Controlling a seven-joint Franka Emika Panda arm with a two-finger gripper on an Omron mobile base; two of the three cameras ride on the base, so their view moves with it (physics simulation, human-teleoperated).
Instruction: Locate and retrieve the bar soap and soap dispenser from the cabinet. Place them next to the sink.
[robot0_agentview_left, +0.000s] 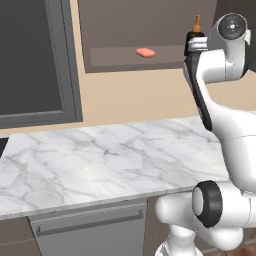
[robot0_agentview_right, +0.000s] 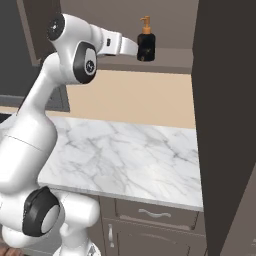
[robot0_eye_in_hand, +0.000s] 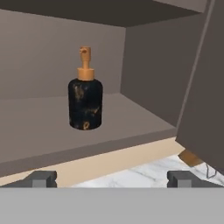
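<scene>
- Plainly the step in hand is the reach for the soap dispenser (robot0_eye_in_hand: 85, 94), which stands upright on the shelf of the cabinet (robot0_eye_in_hand: 39, 131), toward the shelf's right end and a little back from its front edge.
- In the hand view the gripper (robot0_eye_in_hand: 112, 178) faces the bottle from in front of the shelf, short of it; its fingertips (robot0_eye_in_hand: 41, 178) stand wide apart with nothing between them — jaws spread, holding nothing.
- From the right base view the gripper (robot0_agentview_right: 132, 47) sits level with the soap dispenser (robot0_agentview_right: 146, 44) and looks close beside it, though how much gap remains I cannot tell from that angle.
- Next, as I judge it, the hand must go forward and to the left until the black body lies between the fingers, then close on the body and not on the thin orange-brown pump, which would give a poor hold.
- The bar soap (robot0_agentview_left: 145, 52) lies flat on the same shelf, well to the left of the soap dispenser (robot0_agentview_left: 197, 25) — untouched, so that retrieval remains to be done.
- Nothing is placed yet; the marble counter (robot0_agentview_left: 100, 155) lies below the cabinet.
- An open cabinet door (robot0_agentview_right: 225, 115) hangs just to the right of the reach, and the cabinet's side wall is near the bottle; both leave little room for a sideways swing on the way out.
- A grey drawer front (robot0_agentview_left: 90, 231) with a bar handle sits under the counter, out of the way.
</scene>
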